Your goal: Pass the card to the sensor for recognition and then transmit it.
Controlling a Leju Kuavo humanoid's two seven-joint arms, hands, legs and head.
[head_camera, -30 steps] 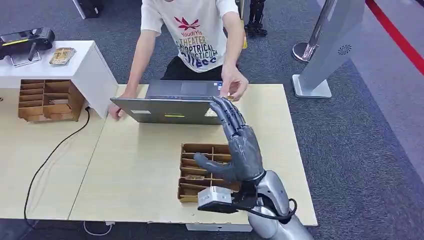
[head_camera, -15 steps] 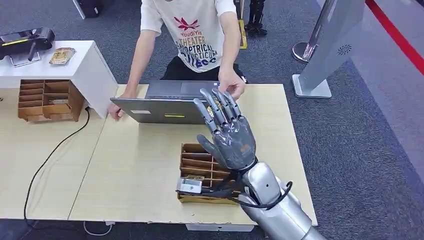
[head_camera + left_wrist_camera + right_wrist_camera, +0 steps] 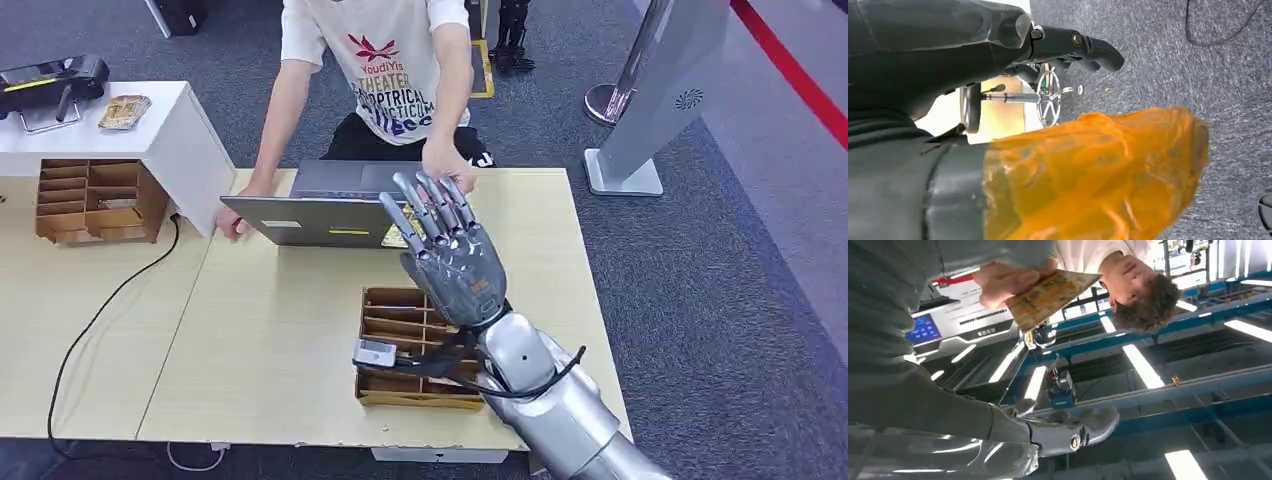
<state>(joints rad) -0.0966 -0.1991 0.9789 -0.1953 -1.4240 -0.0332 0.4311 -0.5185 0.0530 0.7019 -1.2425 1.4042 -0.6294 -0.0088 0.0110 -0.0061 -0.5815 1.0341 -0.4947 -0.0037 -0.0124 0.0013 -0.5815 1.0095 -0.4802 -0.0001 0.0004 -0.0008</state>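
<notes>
Right hand (image 3: 455,262) is raised over the table (image 3: 280,340), back of the hand to the head camera, fingers (image 3: 425,210) spread and pointing toward 12 o'clock at the laptop (image 3: 330,205). Nothing in it. Right wrist view agrees: thumb (image 3: 1068,432) stands apart from the palm, no object against it.

Card (image 3: 1050,295) is with the person, not the robot. In the right wrist view the person's hand (image 3: 1008,280) pinches the yellowish card by one edge, the rest sticking out free. In the head view a small yellowish patch shows just at 9 o'clock of the robot fingers, against the laptop lid; likely the same card, too small to confirm.

Person's other hand (image 3: 232,222) rests at the lid's 9 o'clock corner.

Brown divided tray (image 3: 385,345) sits on the table below the right hand, partly behind the forearm. A second divided tray (image 3: 95,200) is at far 9 o'clock, beside a white stand (image 3: 190,140) with a dark device (image 3: 50,78) on top.

Left hand (image 3: 998,30): left wrist view shows dark fingers over grey carpet (image 3: 1198,60), partly behind an orange blurred mass (image 3: 1098,175). Can't tell its state.
</notes>
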